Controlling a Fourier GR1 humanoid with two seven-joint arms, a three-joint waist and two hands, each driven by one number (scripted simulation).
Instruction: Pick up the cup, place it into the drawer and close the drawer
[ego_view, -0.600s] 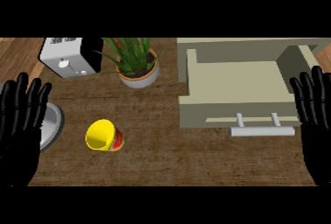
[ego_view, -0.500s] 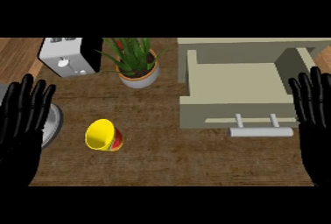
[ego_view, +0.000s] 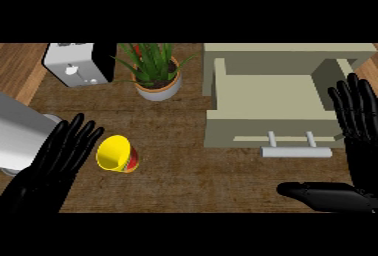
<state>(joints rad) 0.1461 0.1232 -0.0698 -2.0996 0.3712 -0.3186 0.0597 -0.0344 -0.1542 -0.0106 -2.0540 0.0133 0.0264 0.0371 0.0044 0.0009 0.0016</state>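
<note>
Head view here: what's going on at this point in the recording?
The robot's left hand is open, fingers straight, right beside the yellow cup, which stands upright on the counter, not yet grasped. The right hand is open at the right edge, next to the open drawer. Nothing is in the drawer.

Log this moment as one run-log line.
phase: approach | left hand: open, beside yellow cup standing upright, not touching | right hand: open | beige drawer: open, empty

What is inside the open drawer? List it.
Only the drawer's bare beige floor shows; nothing lies in it. The cup is out on the counter. The right hand covers the drawer's right edge.
</note>
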